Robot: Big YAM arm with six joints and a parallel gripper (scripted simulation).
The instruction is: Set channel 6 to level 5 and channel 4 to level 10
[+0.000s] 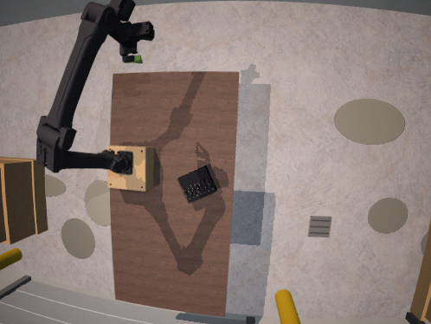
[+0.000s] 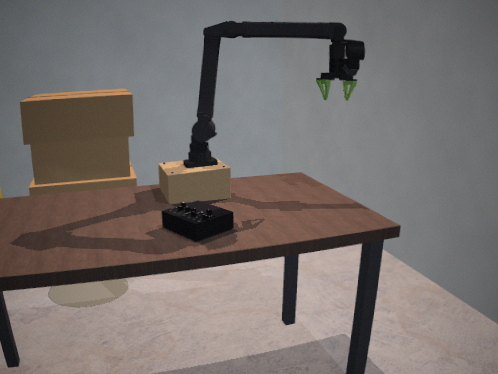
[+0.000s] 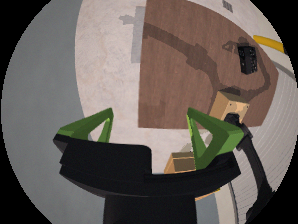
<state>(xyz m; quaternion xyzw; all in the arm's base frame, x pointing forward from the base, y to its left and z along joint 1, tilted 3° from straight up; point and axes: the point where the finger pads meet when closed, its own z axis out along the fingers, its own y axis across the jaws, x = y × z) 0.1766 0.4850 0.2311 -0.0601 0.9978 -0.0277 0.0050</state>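
- The brown tabletop [image 1: 173, 243] [image 2: 280, 220] [image 3: 165, 85] holds up a black desk [image 1: 196, 184] [image 2: 198, 222] [image 3: 247, 59] with little knobs.
- The green pincer [image 1: 138, 59] [image 2: 336, 99] [image 3: 150, 111] is spread wide, up high.

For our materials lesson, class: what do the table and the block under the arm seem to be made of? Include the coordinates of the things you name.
The table [image 1: 173, 243] [image 2: 280, 230] [image 3: 170, 75]: probably wood, matt brown, with streaky grain. The block [image 1: 147, 184] [image 2: 200, 187] [image 3: 221, 104]: perhaps plain wood, pale tan; no clear grain confirms it.

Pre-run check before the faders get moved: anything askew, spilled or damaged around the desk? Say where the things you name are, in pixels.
Nothing spilled or visibly damaged. The lighting desk [image 1: 197, 184] [image 2: 198, 223] [image 3: 247, 59] sits askew to the edges of the table [image 1: 173, 260] [image 2: 280, 235] [image 3: 165, 75], but looks upright and flat. Fader levels are too small to judge.
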